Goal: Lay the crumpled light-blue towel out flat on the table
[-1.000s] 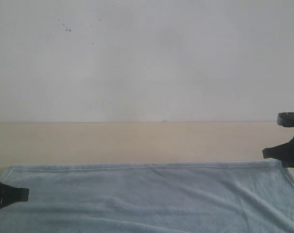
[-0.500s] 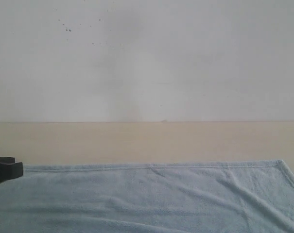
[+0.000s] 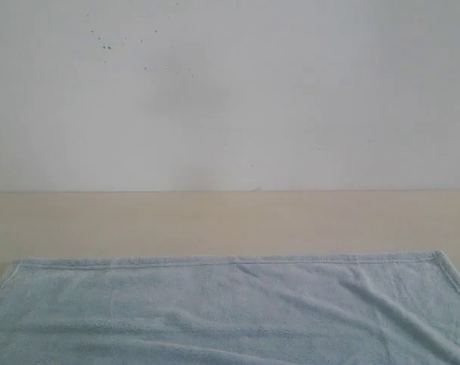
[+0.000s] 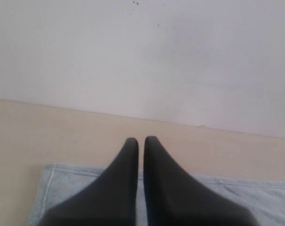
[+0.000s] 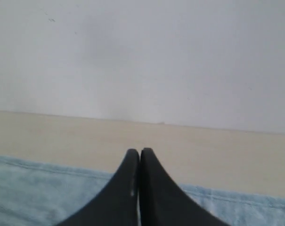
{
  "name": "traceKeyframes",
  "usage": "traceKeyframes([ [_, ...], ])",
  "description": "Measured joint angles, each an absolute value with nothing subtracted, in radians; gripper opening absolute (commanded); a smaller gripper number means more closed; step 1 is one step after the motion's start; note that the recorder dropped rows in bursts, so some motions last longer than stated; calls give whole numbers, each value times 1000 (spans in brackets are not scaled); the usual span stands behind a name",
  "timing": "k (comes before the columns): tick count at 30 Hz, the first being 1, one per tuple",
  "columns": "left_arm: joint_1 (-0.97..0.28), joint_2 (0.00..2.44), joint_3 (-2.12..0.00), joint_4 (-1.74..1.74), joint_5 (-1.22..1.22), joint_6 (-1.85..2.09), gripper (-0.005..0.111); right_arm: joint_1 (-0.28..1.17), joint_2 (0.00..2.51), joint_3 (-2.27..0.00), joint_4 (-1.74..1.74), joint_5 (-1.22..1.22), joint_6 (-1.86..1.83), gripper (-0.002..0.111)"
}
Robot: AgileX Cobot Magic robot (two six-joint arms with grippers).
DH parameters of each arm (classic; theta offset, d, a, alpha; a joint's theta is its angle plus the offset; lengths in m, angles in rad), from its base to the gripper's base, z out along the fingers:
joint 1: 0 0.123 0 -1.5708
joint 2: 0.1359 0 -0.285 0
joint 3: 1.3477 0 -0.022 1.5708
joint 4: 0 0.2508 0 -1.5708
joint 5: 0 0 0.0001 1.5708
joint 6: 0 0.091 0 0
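The light-blue towel lies spread out on the beige table, its far hem running straight across the exterior view with both far corners showing. Neither gripper appears in the exterior view. In the left wrist view my left gripper is shut and holds nothing, raised above the towel near one far corner. In the right wrist view my right gripper is shut and empty, above the towel's far hem. The towel's label tag is out of view.
A white-grey wall with small dark specks rises behind the table's far edge. A bare strip of table lies between the towel's far hem and the wall.
Both grippers have drawn back out of the exterior view, the right one first and then the left. The towel's far left corner, covered before, now lies flat and uncovered.
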State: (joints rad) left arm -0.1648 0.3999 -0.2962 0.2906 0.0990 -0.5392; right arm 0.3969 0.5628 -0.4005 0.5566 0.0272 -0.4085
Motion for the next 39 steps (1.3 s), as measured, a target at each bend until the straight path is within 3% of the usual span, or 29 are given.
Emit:
traceKeyframes([
  [5,-165,228,-294,291,233,-539,4,411,356,-383,566,99,-358,0],
  [13,-165,75,-294,291,249,-539,4,415,179,-383,569,244,-275,0],
  [31,-165,45,-294,291,255,-539,4,417,168,-377,557,256,-291,0],
  [39,-165,45,-294,291,255,-539,4,417,152,-238,542,217,-298,0],
])
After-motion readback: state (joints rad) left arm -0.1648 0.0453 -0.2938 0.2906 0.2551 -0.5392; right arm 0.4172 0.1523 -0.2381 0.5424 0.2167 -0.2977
